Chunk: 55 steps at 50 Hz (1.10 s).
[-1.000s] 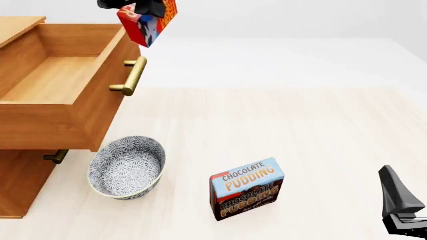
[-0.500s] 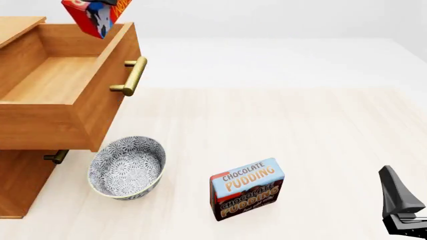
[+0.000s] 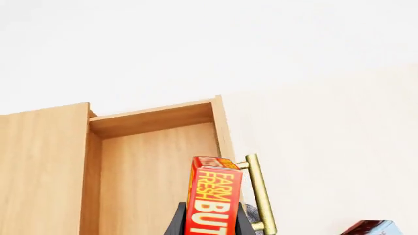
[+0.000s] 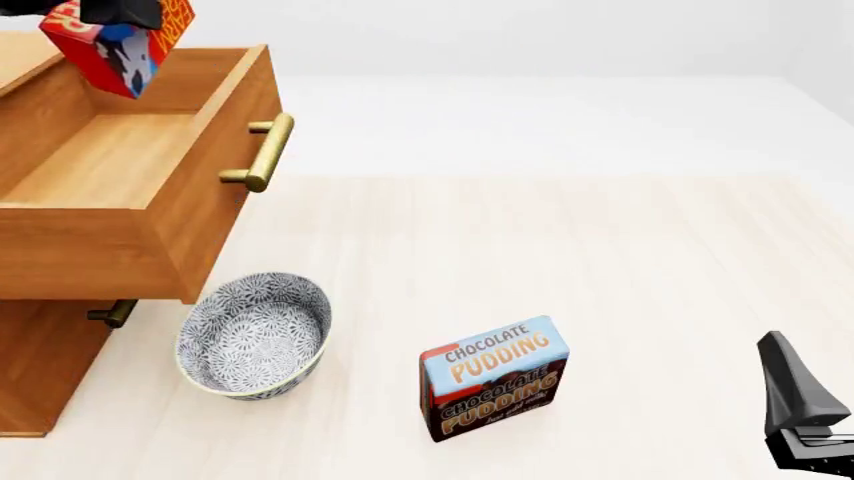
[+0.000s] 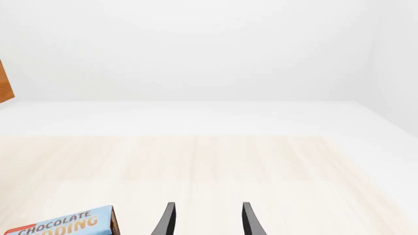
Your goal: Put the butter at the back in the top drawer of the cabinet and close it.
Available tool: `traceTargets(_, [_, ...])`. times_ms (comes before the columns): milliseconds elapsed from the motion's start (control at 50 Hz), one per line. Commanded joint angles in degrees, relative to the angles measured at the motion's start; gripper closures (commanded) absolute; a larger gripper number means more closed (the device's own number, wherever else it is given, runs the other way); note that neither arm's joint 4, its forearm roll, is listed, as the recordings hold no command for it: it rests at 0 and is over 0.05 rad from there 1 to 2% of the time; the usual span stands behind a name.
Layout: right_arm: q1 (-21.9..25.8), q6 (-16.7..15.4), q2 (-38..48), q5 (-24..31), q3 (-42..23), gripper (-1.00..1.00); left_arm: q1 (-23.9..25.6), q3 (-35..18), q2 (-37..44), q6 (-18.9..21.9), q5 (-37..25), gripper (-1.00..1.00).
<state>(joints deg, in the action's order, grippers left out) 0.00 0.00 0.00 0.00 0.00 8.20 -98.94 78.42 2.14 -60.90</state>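
My left gripper (image 4: 114, 12) is shut on the red butter box (image 4: 118, 46) and holds it in the air over the open top drawer (image 4: 114, 165) of the orange-brown cabinet (image 4: 40, 360). In the left wrist view the butter (image 3: 212, 200) stands upright between my fingers (image 3: 176, 224), above the drawer's inside (image 3: 156, 181), with the brass handle (image 3: 259, 193) beside it. My right gripper (image 5: 205, 220) is open and empty, low at the front right (image 4: 801, 420).
A patterned bowl (image 4: 254, 335) sits on the table in front of the cabinet, under the drawer's corner. The Chocolate Pudding box (image 4: 494, 378) stands right of the bowl. A lower drawer handle (image 4: 112, 314) shows under the open drawer.
My left gripper has carried the butter leftward, from above the drawer's front near the handle to over the drawer's inside. The right arm has not moved.
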Motion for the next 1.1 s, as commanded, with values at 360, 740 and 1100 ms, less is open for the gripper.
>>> traceTargets(360, [0.0,0.0,0.0,0.0,0.0,-1.0,-4.91,9.13,-3.89,0.16,3.85,1.0])
traceTargets(740, [0.0,0.0,0.0,0.0,0.0,-1.0,-6.42,14.75,-3.73,-0.19,7.2,1.0])
traceTargets(1100, [0.0,0.0,0.0,0.0,0.0,-1.0,-8.01,17.9,-3.32,-0.1,8.98,1.0])
